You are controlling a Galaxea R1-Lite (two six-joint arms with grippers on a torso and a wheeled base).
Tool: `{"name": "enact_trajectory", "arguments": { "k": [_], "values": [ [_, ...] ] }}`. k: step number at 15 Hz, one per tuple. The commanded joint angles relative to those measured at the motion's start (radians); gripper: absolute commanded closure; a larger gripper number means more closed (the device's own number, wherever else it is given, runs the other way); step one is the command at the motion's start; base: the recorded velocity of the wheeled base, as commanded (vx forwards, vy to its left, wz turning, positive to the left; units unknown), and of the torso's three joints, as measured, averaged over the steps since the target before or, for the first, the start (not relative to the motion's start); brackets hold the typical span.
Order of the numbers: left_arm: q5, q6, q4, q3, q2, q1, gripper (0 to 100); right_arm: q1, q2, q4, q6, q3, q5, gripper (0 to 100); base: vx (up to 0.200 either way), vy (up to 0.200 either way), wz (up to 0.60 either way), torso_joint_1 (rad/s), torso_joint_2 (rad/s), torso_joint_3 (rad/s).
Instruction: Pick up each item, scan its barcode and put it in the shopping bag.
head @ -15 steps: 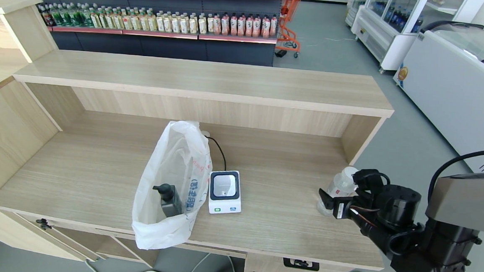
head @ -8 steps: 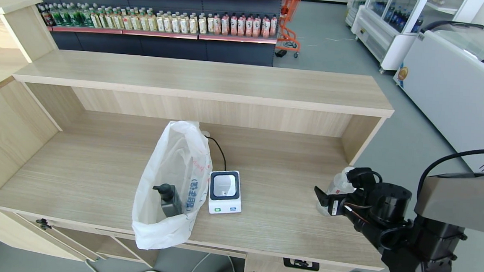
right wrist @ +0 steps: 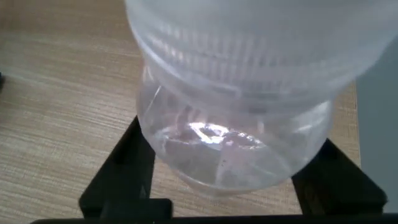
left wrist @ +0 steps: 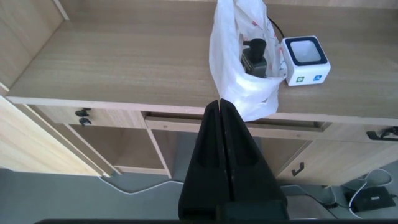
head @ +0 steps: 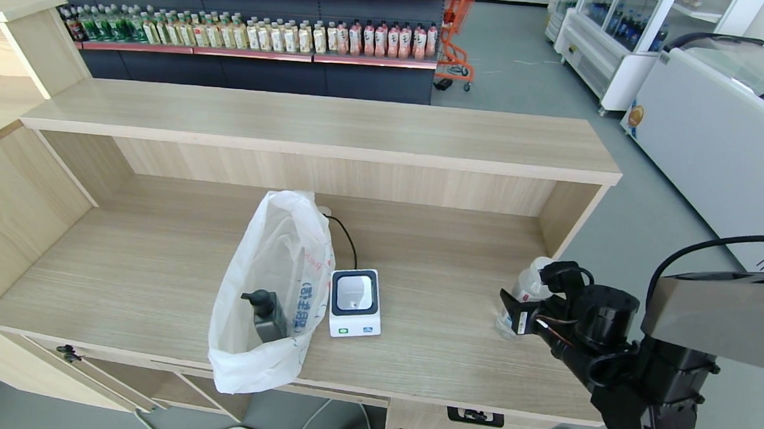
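Note:
A clear plastic bottle [head: 523, 293] stands tilted near the counter's right end. My right gripper [head: 532, 291] is closing on it; in the right wrist view the bottle [right wrist: 236, 118] fills the gap between the black fingers [right wrist: 121, 180]. The white shopping bag [head: 272, 281] stands open at the counter's front middle with a dark pump bottle [head: 263, 313] inside. The white barcode scanner [head: 355, 302] sits just right of the bag. My left gripper [left wrist: 222, 146] is shut and empty, held high in front of the counter, before the bag [left wrist: 239, 93].
The wooden counter [head: 413, 349] has a raised back ledge [head: 321, 128] and side walls. The scanner's black cable [head: 347, 235] runs toward the back. The counter's right edge lies close behind the bottle. Drawers [left wrist: 124, 134] sit under the front edge.
My right arm has shifted slightly left and toward the counter, and the clear bottle has moved a little left with it. The bag, scanner and pump bottle have stayed put.

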Motion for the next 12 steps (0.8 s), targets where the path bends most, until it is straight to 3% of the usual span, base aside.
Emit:
{"name": "enact_trajectory", "arguments": {
  "k": [1,8,10,12],
  "values": [
    [0.0,0.0,0.0,0.0,0.0,0.0,100,0.001,0.012,-0.001,-0.001,-0.007,0.0,100,0.0,0.0,0.0,0.0,0.0,0.0],
    [-0.001,0.0,0.0,0.0,0.0,0.0,100,-0.011,-0.014,-0.001,0.004,0.023,0.002,100,0.0,0.0,0.0,0.0,0.0,0.0],
    [-0.001,0.0,0.0,0.0,0.0,0.0,100,-0.039,-0.126,0.045,0.019,0.061,0.034,100,0.0,0.0,0.0,0.0,0.0,0.0],
    [0.0,0.0,0.0,0.0,0.0,0.0,100,-0.045,-0.511,0.455,0.188,0.056,0.071,100,0.0,0.0,0.0,0.0,0.0,0.0]
  ]
}}
